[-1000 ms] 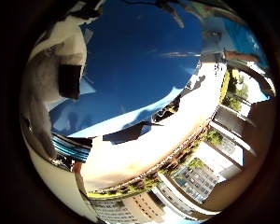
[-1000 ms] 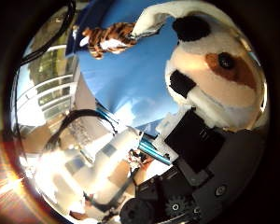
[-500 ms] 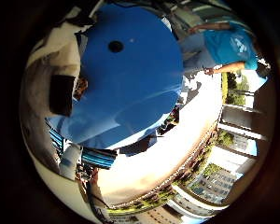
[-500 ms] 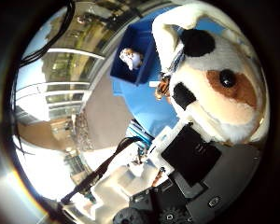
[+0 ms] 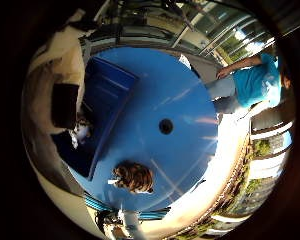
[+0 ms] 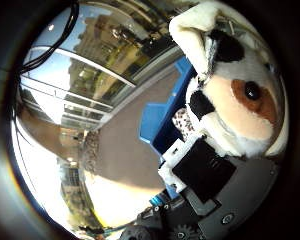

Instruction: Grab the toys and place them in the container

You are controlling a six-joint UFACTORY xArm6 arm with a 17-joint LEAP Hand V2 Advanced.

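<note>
My hand (image 6: 204,176) is curled round a cream plush dog (image 6: 240,90) with a brown patch and black ear, held close against the palm in the thumb side view. In the little finger side view a blue container (image 5: 102,108) stands on a round blue table (image 5: 185,95), with a small white and brown toy (image 5: 82,130) inside it. A striped brown plush toy (image 5: 135,177) lies on the table beside the container, away from my hand.
The table has a dark hole (image 5: 166,126) at its middle. Tan pavement (image 6: 110,160) and railings (image 6: 80,90) lie around the table in the thumb side view.
The camera has swung with the hand; the plush dog stays in its grasp. The little finger side view now takes in the container and the striped toy on the table.
</note>
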